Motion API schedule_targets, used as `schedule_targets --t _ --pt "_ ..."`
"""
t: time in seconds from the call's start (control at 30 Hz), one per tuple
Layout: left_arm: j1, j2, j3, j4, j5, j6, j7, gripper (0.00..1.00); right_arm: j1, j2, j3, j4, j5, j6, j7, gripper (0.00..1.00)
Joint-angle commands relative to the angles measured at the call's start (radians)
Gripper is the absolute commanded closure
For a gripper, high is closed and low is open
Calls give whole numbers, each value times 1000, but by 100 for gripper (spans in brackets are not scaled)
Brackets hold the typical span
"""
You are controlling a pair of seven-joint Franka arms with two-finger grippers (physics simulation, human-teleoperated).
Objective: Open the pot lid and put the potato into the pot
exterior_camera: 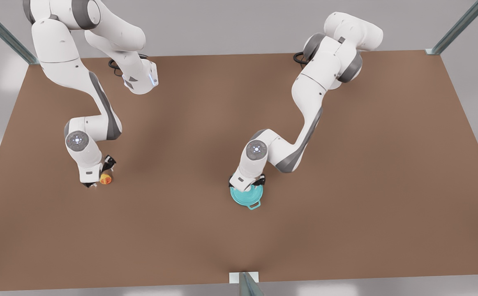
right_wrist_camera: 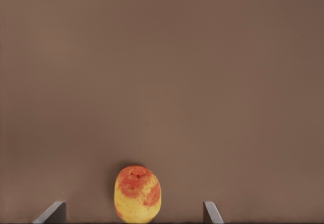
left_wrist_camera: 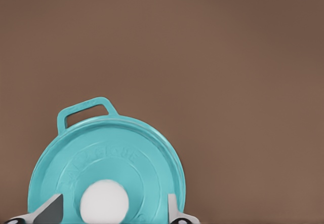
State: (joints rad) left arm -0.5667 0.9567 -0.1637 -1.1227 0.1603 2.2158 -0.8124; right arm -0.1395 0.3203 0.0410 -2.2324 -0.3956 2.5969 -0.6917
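Note:
The teal pot lid (left_wrist_camera: 126,153) with its white knob (left_wrist_camera: 105,201) lies closed on the pot, whose loop handle (left_wrist_camera: 83,110) sticks out past the lid's rim. My left gripper (left_wrist_camera: 114,204) is open just above the lid, one finger on each side of the knob, neither touching it. In the front view this gripper (exterior_camera: 247,186) is at the centre, over the pot (exterior_camera: 254,204). The potato (right_wrist_camera: 137,193), yellow with orange-red patches, rests on the table between the open fingers of my right gripper (right_wrist_camera: 132,208). At the front view's left, the right gripper (exterior_camera: 98,181) stands low beside the potato (exterior_camera: 106,178).
A brown table (exterior_camera: 345,164) stretches wide around both arms, with bare surface between the potato and the pot. Metal frame posts (exterior_camera: 456,28) stand at its corners and a bracket (exterior_camera: 245,279) sits at the near edge.

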Motion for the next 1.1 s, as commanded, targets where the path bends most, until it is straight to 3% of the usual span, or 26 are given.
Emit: schedule_targets --t 0.0,0.17,0.2,0.27,0.3,0.5,0.57,0.67,0.7,0.8,0.83,0.87,1.0,1.07 --pt "-1 7 0 0 10 10 -90 0 0 6 0 2 18 -124 -121 0" --pt "-1 16 0 0 28 8 -88 0 -2 42 0 23 20 -124 -120 0" --pt "-1 16 0 0 30 8 -94 13 -2 49 -1 36 20 -124 -118 0" --pt "-8 13 0 0 33 -4 -96 66 0 60 -3 74 20 -152 -121 0" --pt "-10 11 0 0 33 -5 -96 76 0 66 -3 89 20 -167 -121 0" --pt "-16 -7 4 3 31 -116 -94 95 -14 115 -3 109 20 -164 -118 0" --pt "13 -24 13 15 25 -172 -31 95 -15 132 -3 109 20 -153 -118 0" --pt "254 -70 -16 20 -13 -320 450 94 -15 158 -1 135 20 -152 -112 0" --pt "333 -53 -3 20 -8 -272 642 92 -14 161 -1 140 20 -152 -109 0" --pt "355 25 32 20 -1 -93 694 86 -14 180 -3 152 18 -144 -109 0" --pt "354 30 33 20 -1 -90 694 79 -15 180 -3 154 18 -144 -109 0" --pt "352 28 32 20 1 -93 696 0 -15 181 -3 155 18 -144 -111 0" --pt "349 11 38 18 30 -120 694 0 -17 189 -4 163 17 -144 -118 1" --pt "375 -84 35 20 19 -307 694 0 -38 203 -1 163 12 -132 -118 3"
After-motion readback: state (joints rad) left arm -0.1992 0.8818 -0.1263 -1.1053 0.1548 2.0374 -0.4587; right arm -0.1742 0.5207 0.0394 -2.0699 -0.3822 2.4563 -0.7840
